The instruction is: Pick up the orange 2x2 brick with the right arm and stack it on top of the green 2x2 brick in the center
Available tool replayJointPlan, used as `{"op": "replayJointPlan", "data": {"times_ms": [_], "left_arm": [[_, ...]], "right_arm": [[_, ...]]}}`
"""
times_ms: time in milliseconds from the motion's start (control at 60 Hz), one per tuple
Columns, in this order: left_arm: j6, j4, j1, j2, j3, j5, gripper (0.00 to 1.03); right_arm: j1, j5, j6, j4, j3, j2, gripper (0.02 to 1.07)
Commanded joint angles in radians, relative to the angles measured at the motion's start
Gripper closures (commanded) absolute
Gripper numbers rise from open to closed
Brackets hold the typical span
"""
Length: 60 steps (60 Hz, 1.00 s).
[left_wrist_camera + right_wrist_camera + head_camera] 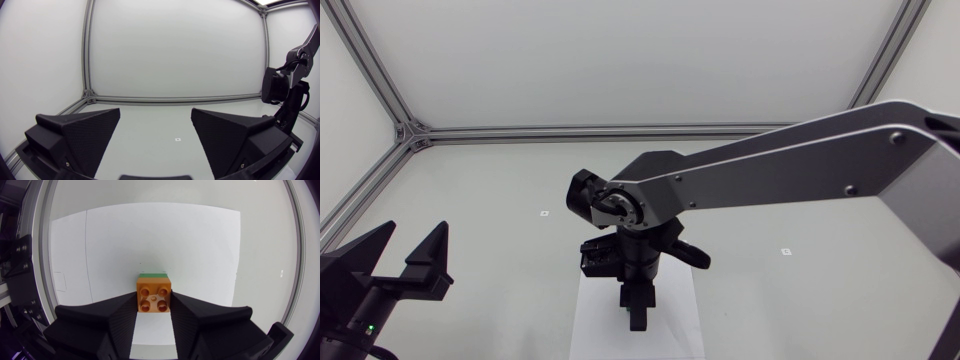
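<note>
Orange 2x2 brick (154, 294): seen in the right wrist view between the two black fingers. It is bright orange and square, with its four round studs facing the camera. In the head view it is hidden under the arm.
Right gripper (154, 302): closed on the orange brick, one finger pressed to each of two opposite sides, parted only by the brick's width. In the head view the gripper (638, 316) points down at lower centre.
Green 2x2 brick (152, 274): only a thin green strip shows, right against the orange brick's far edge (the rest is covered). I cannot tell whether the orange brick rests on it or is just above it.
White sheet (672, 322): a pale rectangle on the table at lower centre of the head view. Both bricks are over it in the wrist view.
Right arm (790, 165): comes in from the right edge and reaches across to the centre, blocking the overhead look at the bricks.
Left gripper (412, 250): at lower left in the head view, well apart from the sheet. Its fingers are spread wide with nothing between them, as its own wrist view (156, 137) also shows.
Table (470, 200): light grey, with two small square marks, one left of the arm (545, 213) and one right of it (785, 251).
</note>
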Motion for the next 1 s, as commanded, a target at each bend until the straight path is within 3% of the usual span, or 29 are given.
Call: {"op": "replayJointPlan", "data": {"times_ms": [0,983], "left_arm": [[0.013,-0.015,0.002,-0.008,-0.041,0.004,0.04],[0.013,-0.015,0.002,-0.008,-0.041,0.004,0.04]], "right_arm": [[0.007,-0.015,0.013,-0.024,-0.020,0.056,1.01],[-0.004,-0.014,0.012,-0.050,0.023,0.018,1.01]]}}
